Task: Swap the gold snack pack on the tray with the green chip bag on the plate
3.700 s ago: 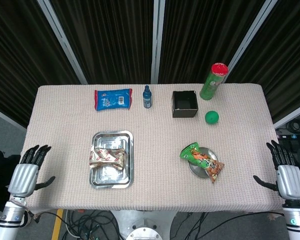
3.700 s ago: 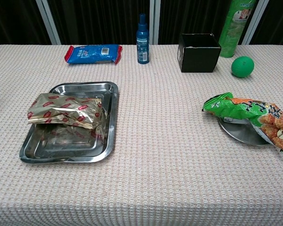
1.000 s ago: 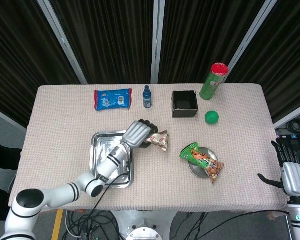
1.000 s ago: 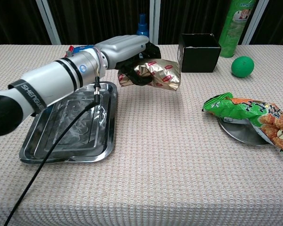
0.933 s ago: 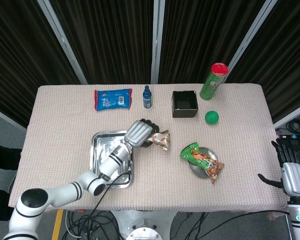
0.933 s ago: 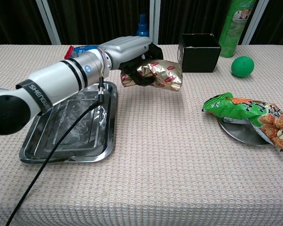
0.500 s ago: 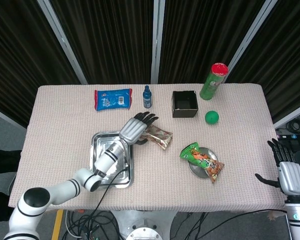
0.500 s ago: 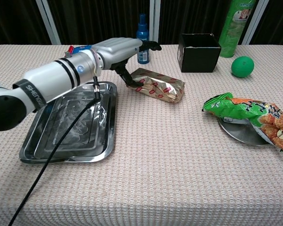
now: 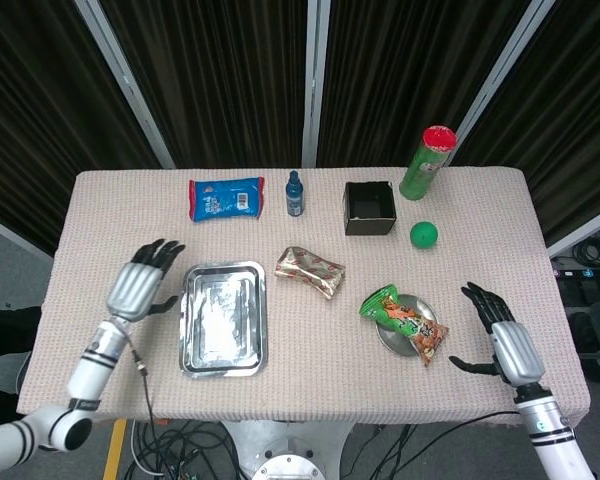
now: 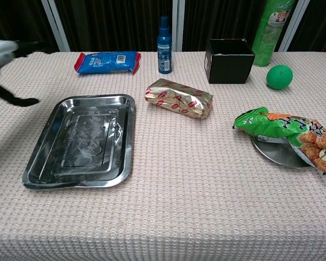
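Chip bag [image 9: 404, 322] lying on plate [image 9: 389, 341], looking light, crinkly; take its middle. Both robot hands [image 9: 139, 282] [image 9: 502, 339] spreading open, gripping nothing.

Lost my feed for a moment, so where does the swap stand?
Done: the gold snack pack is off the tray and lies on the cloth between tray and plate. In hand: nothing; left hand and right hand are both open. Left: move the green chip bag to the tray, then the gold pack onto the plate.
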